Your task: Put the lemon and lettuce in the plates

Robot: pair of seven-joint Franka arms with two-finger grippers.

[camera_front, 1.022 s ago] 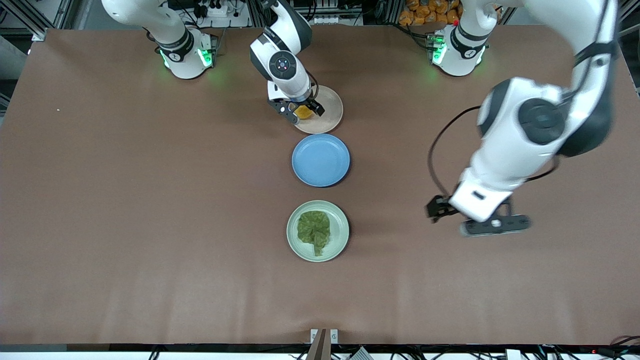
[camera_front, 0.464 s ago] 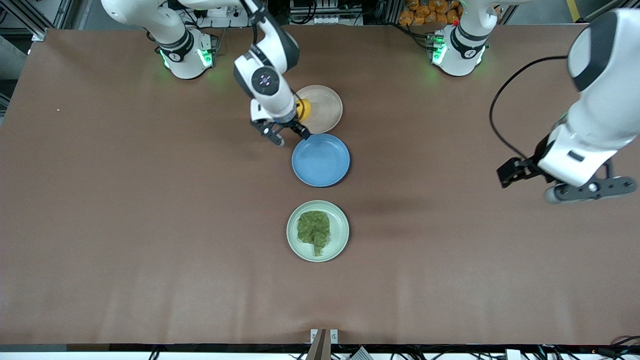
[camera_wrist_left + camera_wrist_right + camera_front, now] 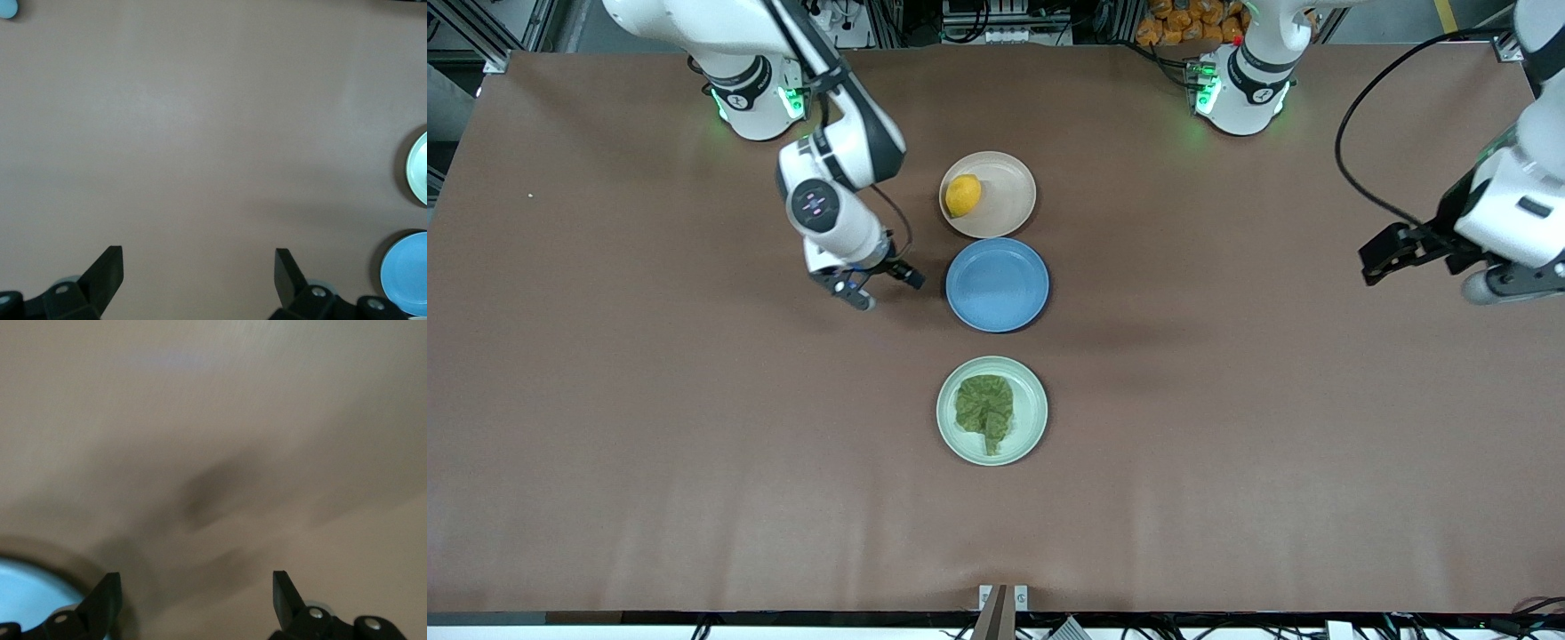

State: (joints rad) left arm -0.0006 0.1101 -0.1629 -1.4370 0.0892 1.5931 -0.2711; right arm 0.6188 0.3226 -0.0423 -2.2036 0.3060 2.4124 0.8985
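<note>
Yellow lemon (image 3: 962,195) sits at nine o'clock in the beige plate (image 3: 1005,209); lettuce (image 3: 986,411) fills the mint plate (image 3: 1034,428). Right gripper (image 3: 879,288) and left gripper (image 3: 1432,267) hang over bare table (image 3: 649,400), both spread wide and empty.

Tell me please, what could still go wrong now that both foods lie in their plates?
1. The lemon lies close to the rim of the beige plate, toward the right arm's end; being round, it might roll out if bumped.
2. The open right gripper hangs over the table beside the blue plate; a careless move could knock that plate.
3. The lettuce in the green plate looks safe; the open left gripper is well away.
</note>
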